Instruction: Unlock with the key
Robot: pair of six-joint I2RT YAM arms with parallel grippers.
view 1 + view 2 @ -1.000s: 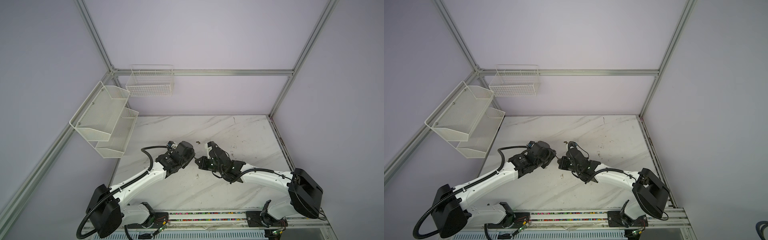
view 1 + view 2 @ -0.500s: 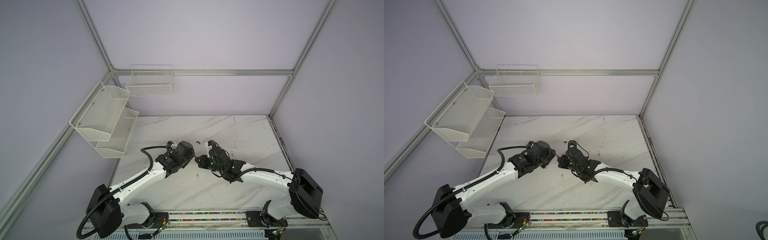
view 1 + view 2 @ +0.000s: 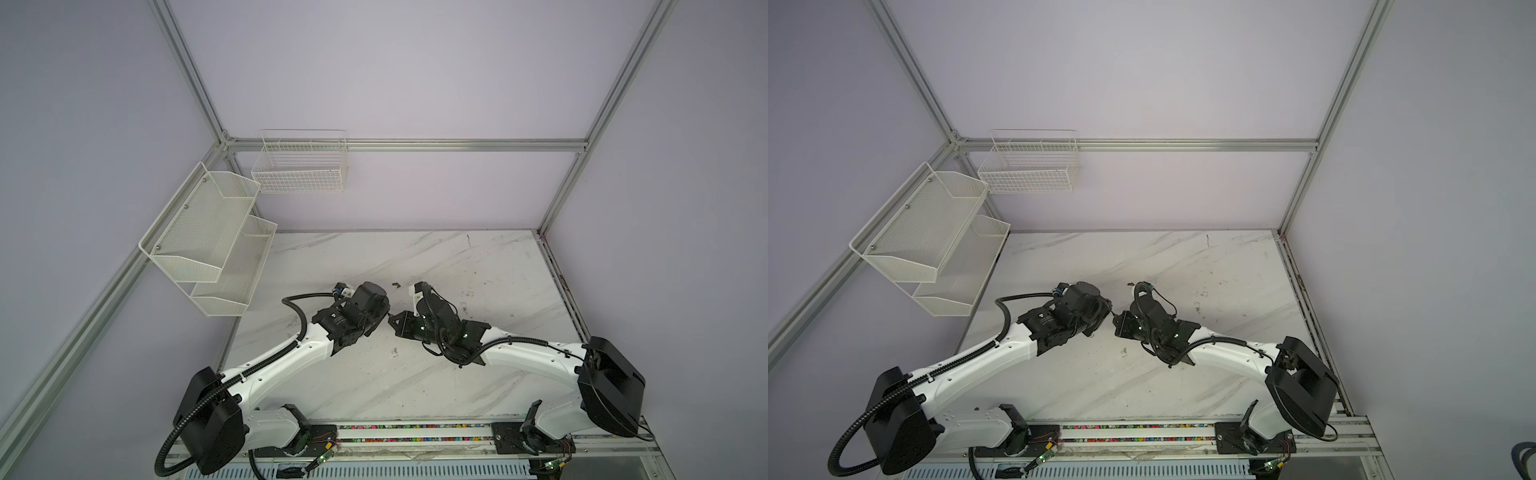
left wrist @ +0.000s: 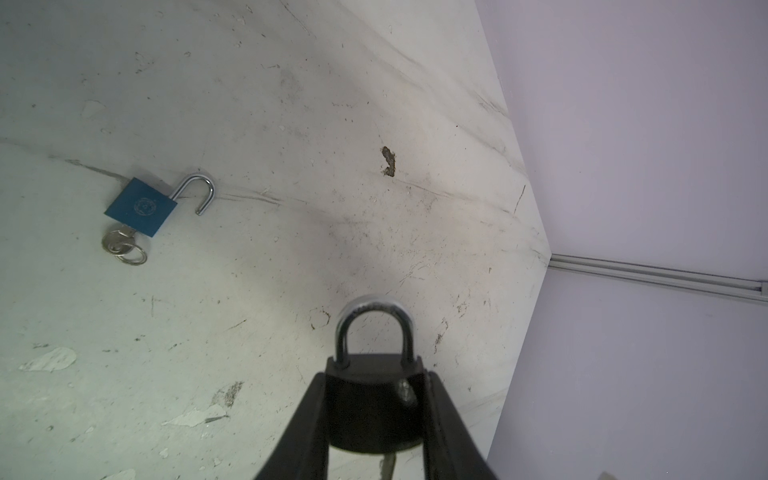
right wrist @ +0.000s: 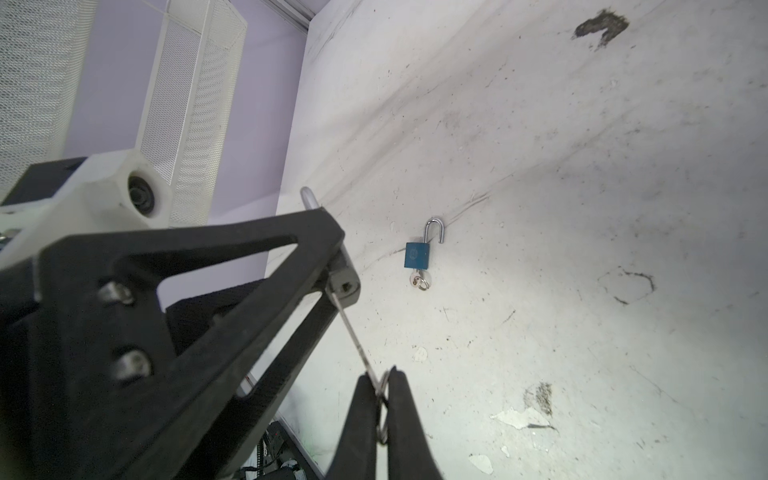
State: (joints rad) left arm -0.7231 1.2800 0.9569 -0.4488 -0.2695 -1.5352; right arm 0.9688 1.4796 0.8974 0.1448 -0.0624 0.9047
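i'm viewing a scuffed marble desk [image 4: 291,124], lilac walls [image 4: 644,124]; left end effector [image 4: 376,379] clamping black padlock [image 4: 365,403], right end effector [image 5: 380,374] pinching key [image 5: 353,332].

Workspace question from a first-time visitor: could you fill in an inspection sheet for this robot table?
surface: white marble table, scuffed, with a dark stain.
job's things: black padlock, shackle closed, key apparently in its keyhole; blue padlock lying open, its keys inserted.
clutter: nothing seen.
jaws: left jaws clamp the black padlock; right jaws pinch the key.
cables: black hose along left arm; thin wires at right wrist.
surroundings: lilac walls, mesh shelves, wire basket, aluminium frame.
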